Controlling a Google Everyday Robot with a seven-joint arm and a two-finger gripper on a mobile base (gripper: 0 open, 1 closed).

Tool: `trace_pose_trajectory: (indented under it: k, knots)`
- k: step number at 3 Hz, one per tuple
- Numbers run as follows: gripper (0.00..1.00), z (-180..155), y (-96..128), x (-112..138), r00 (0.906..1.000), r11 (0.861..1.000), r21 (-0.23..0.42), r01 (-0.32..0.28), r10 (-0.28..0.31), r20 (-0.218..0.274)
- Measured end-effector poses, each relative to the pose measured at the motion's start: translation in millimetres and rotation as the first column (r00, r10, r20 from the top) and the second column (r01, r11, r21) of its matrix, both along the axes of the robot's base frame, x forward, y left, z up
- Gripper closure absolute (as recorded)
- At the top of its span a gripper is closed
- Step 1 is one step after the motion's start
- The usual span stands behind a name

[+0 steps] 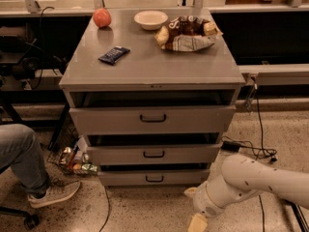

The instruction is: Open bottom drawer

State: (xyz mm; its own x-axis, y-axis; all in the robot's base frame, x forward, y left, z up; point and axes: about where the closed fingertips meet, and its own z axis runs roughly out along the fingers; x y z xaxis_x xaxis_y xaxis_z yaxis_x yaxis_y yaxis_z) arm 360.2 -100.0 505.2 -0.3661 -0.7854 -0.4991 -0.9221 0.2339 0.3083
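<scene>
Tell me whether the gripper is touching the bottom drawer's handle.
Apart. The camera view shows the gripper down to the right of the bottom drawer's handle, with bare floor between them.

The hand (195, 211) hangs low over the floor, just right of and below the bottom drawer (120, 178). The floor between it and the drawer's black handle (154, 179) lies bare. Left of that gap, a thin cable (107, 208) crosses the floor, with a person's shoe (54, 193) and some small cans (75, 161) beyond. The robot's arm (260, 178) fills the lower right.
</scene>
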Motion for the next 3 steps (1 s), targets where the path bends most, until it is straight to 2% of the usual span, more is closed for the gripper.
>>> trace_pose_trajectory:
  k: [1, 2, 3]
  knots:
    - [0.0, -36, 2, 31, 0.9959, 1.0, -0.028, -0.014, 0.017, 0.089]
    - [0.0, -66, -1, 66, 0.982, 0.997, -0.075, -0.036, 0.05, 0.182]
    - [0.0, -109, 1, 112, 0.9678, 0.993, -0.084, -0.079, 0.096, 0.233]
